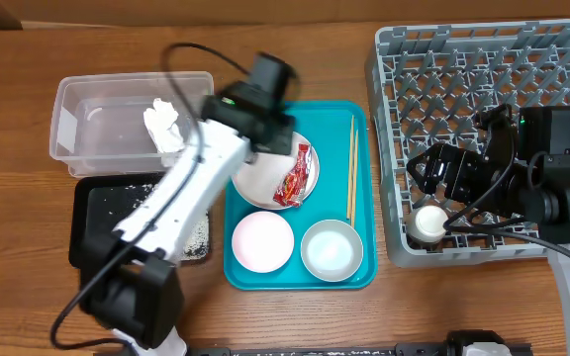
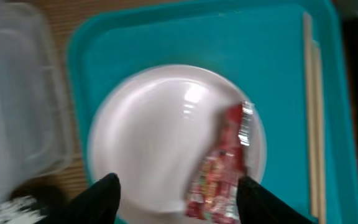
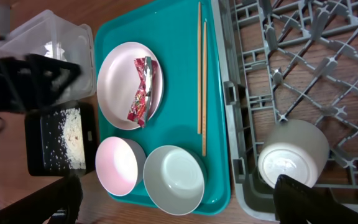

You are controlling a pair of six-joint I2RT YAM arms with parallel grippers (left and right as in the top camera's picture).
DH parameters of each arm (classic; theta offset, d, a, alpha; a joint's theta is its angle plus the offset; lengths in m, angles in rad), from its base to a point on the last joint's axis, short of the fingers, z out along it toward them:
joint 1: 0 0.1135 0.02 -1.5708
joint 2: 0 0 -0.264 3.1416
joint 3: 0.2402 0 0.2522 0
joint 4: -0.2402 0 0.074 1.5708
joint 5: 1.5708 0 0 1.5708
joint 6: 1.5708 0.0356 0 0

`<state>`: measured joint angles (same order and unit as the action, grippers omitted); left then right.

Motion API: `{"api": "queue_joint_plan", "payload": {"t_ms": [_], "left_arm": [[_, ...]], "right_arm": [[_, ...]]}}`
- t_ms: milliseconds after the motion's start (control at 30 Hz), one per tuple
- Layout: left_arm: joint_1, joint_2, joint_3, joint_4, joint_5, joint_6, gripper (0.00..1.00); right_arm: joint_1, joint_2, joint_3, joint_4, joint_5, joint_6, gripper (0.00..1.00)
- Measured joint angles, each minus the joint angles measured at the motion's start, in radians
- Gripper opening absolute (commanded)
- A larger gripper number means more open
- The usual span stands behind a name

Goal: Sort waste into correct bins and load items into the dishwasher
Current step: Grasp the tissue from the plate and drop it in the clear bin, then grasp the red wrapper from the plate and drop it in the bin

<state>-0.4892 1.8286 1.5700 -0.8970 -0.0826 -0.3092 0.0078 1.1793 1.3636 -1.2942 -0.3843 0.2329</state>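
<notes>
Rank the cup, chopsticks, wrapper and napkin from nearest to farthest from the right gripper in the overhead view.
1. Cup, in the rack, beside the right gripper.
2. Chopsticks, on the tray's right side.
3. Wrapper, on the plate.
4. Napkin, in the tub, far left.

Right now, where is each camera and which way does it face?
Overhead: above table, straight down; teal tray, dish rack, left arm, right arm.
Left wrist: above white plate, looking down on snack wrapper; fingers at bottom.
Right wrist: over dish rack, looking at white cup and teal tray; fingers at bottom corners.
All share snack wrapper and chopsticks.
</notes>
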Motion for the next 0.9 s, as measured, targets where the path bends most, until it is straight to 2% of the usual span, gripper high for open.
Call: {"api": "queue_joint_plan", "payload": {"t_ms": [100, 233, 267, 333, 367, 500, 733, 900], "left_arm": [[-0.08, 0.093, -0.016, 0.043, -0.003, 0.004, 0.65], [-0.1, 0.211, -0.035, 0.066, -0.005, 0.008, 0.52], [-0.1, 0.229, -0.04, 0.073, -0.01, 0.01, 0.41], [-0.095, 0.256, -0.043, 0.086, -0.022, 0.015, 0.11], [-0.091, 0.262, -0.044, 0.087, -0.025, 0.018, 0.04], [-0.076, 0.262, -0.035, 0.049, -0.034, 0.024, 0.04], [-0.014, 0.213, 0.142, -0.212, -0.109, 0.002, 0.04], [0.118, 0.058, 0.221, -0.214, -0.22, -0.014, 0.04]], "right_arm": [[0.0, 0.0, 0.0, 0.0, 0.0, -0.001, 1.0], [0.0, 0.0, 0.0, 0.001, 0.0, 0.0, 1.0], [0.0, 0.0, 0.0, 0.0, 0.0, -0.001, 1.0], [0.0, 0.0, 0.0, 0.0, 0.0, -0.001, 1.0], [0.0, 0.0, 0.0, 0.0, 0.0, -0.001, 1.0], [0.0, 0.0, 0.0, 0.0, 0.0, 0.0, 1.0], [0.0, 0.0, 0.0, 0.0, 0.0, -0.001, 1.0], [0.0, 0.0, 0.0, 0.0, 0.0, -0.001, 1.0]]}}
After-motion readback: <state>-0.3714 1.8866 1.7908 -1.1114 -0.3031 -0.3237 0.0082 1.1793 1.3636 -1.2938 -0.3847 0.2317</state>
